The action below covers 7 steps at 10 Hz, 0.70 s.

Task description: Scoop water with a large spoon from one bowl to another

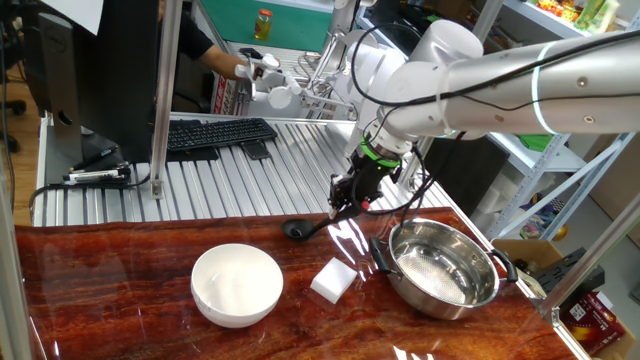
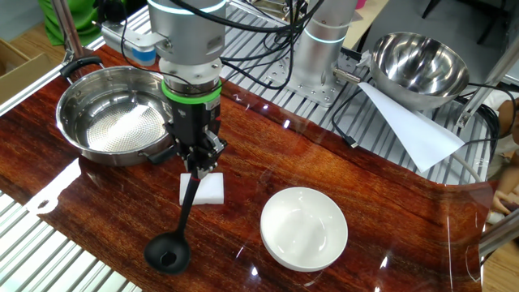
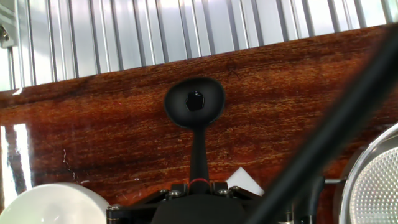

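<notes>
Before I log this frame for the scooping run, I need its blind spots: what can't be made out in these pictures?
- Water: no view shows any for certain in the shiny steel bowl with black side handles, only glare.
- Black ladle: handle top hidden inside the hand in every view.
- Round white bowl: cut off by the hand view's bottom edge.
- White rectangular block: mostly behind the hand in the hand view.
</notes>
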{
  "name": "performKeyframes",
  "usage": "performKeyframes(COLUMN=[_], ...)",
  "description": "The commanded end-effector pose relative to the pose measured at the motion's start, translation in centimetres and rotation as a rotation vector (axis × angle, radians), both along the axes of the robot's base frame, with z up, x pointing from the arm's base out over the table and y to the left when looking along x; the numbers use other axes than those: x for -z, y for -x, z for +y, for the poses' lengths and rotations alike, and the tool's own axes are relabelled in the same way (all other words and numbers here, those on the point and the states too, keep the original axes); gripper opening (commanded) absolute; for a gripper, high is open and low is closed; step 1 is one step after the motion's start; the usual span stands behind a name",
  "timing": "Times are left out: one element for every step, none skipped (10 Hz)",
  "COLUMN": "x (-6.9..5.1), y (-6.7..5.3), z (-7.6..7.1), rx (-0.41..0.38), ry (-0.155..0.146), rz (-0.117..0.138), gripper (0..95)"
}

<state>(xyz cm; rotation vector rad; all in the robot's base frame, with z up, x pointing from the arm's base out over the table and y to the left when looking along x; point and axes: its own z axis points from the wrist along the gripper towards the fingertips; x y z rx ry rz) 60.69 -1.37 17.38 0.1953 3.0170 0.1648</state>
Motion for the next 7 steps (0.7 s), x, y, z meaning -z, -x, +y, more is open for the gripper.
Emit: performKeyframes(x=[0.1,0.2,0.3,0.4,0.5,0.5,0.6], y=[-0.9,-1.2,-1.6,-1.9,-2.0,-1.9,-1.8], z=[0.3,0.4,0.4,0.2,0.0,0.0,-0.1], rx=[0.007,0.010,0.010,0.008,0.002,0.001,-0.002], ry=[0.001,0.001,0.001,0.000,0.001,0.001,0.007], rz=[0.010,0.012,0.015,0.014,0.013,0.012,0.002], gripper=[0.0,0.0,0.0,0.0,0.0,0.0,0.0])
